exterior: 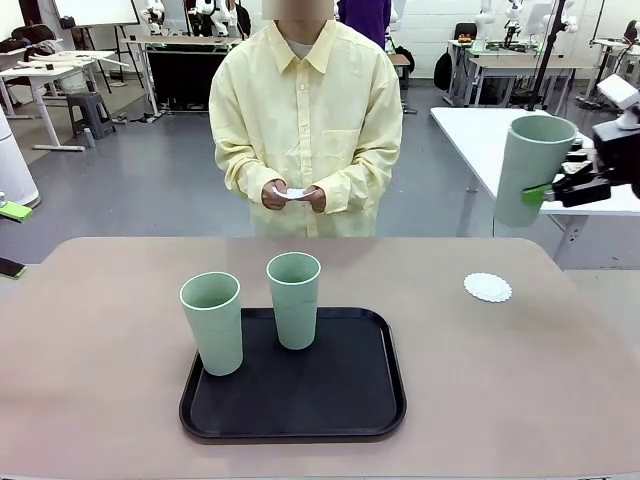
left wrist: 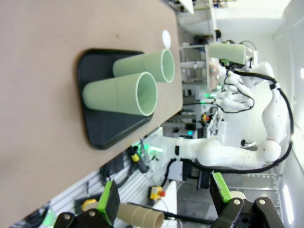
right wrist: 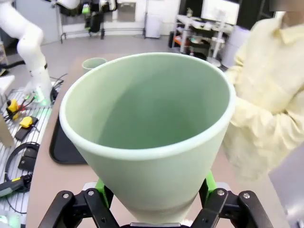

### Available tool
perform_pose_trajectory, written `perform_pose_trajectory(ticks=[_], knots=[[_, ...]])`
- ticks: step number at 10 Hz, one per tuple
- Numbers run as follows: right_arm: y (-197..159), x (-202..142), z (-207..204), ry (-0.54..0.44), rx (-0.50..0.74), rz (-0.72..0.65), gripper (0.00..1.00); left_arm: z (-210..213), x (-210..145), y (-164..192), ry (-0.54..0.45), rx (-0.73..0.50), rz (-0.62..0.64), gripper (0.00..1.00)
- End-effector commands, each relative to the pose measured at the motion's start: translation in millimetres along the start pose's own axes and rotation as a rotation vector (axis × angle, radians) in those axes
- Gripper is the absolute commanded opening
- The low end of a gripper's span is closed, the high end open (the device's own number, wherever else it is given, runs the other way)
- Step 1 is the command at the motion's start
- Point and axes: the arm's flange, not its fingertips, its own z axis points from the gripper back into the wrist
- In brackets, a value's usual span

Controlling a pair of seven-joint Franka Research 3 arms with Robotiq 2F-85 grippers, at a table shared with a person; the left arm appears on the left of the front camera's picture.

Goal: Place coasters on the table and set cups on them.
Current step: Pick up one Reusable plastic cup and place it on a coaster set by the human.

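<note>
My right gripper [exterior: 553, 190] is shut on a pale green cup [exterior: 532, 168] and holds it high off the table's right end, up and to the right of a white lacy coaster [exterior: 487, 287] lying on the beige table [exterior: 100, 350]. In the right wrist view that cup [right wrist: 152, 128] sits upright between my gripper's [right wrist: 156, 186] green pads. Two more cups [exterior: 213, 322] [exterior: 294, 299] stand on the black tray [exterior: 330, 400]. My left gripper [left wrist: 164, 204] hangs open well off the table, with nothing between its fingers. The person's hands [exterior: 293, 195] hold something thin and white.
The person in a yellow shirt [exterior: 305, 110] stands at the table's far edge. A white table [exterior: 480, 140] stands behind at right. The tray takes up the table's front middle, and there is bare tabletop to its left and right.
</note>
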Motion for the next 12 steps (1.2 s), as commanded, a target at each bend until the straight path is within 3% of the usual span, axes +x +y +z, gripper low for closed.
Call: perform_pose_trajectory(ticks=[1,3,4,9,12], knots=[[-7.9,-2.2,14.8,-0.055,-0.01,-0.085,0.84,1.1,0.2,-0.1,-0.006,-0.017,-0.015,1.0],[-6.8,-3.8,6.9,0.019,-0.106,-0.096,0.84,1.1,0.2,-0.1,-0.006,-0.017,-0.015,1.0],[-5.9,-13.5,22.5,-0.017,-0.031,-0.067,0.84,1.1,0.2,-0.1,-0.006,-0.017,-0.015,1.0],[-6.7,-15.0,21.5,-0.008,-0.042,-0.076,0.84,1.1,0.2,-0.1,-0.006,-0.017,-0.015,1.0],[-61.2,-61.6,-2.7,-0.068,0.019,-0.061,0.84,1.1,0.2,-0.1,-0.006,-0.017,-0.015,1.0]])
